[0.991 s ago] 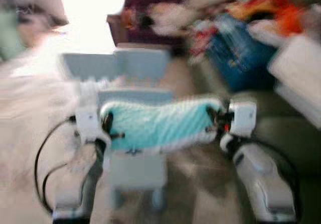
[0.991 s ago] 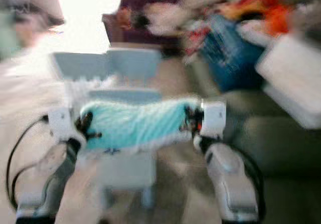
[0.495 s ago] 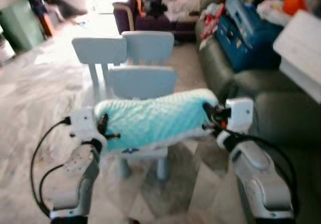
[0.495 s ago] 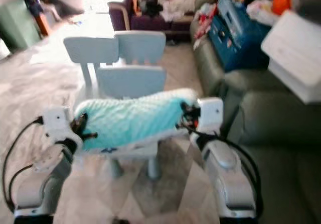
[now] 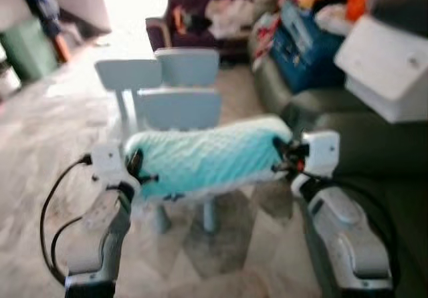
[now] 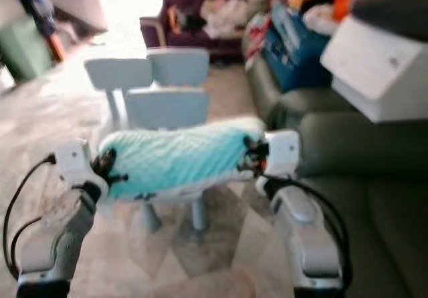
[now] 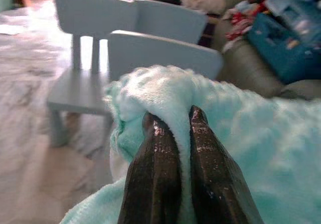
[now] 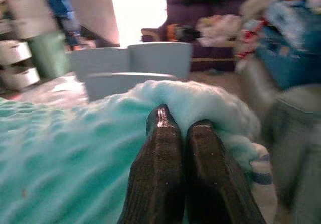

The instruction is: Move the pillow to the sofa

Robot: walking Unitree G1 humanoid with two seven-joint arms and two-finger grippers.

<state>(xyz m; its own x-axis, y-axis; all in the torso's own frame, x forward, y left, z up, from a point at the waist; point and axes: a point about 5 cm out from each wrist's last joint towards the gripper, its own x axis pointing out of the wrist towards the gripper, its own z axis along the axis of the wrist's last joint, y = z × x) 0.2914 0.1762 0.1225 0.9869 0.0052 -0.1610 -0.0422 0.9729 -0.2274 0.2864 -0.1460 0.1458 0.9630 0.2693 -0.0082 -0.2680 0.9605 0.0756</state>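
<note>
Pillow [image 5: 207, 156], turquoise, carried in the air above 3 pale-blue chairs [image 5: 177, 101], left pincer [image 7: 173, 121] and right pincer [image 8: 181, 124] each clamped on an end — risk: thin pinches slipping, pillow dropping short of the sofa [image 5: 374, 147].

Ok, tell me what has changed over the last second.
Only the camera view has shifted, as the robot moves; the scene slid and sharpened. The turquoise pillow stays stretched between the left gripper and right gripper, both still clamped on its ends, in front of the light blue chairs beside the sofa.
</note>
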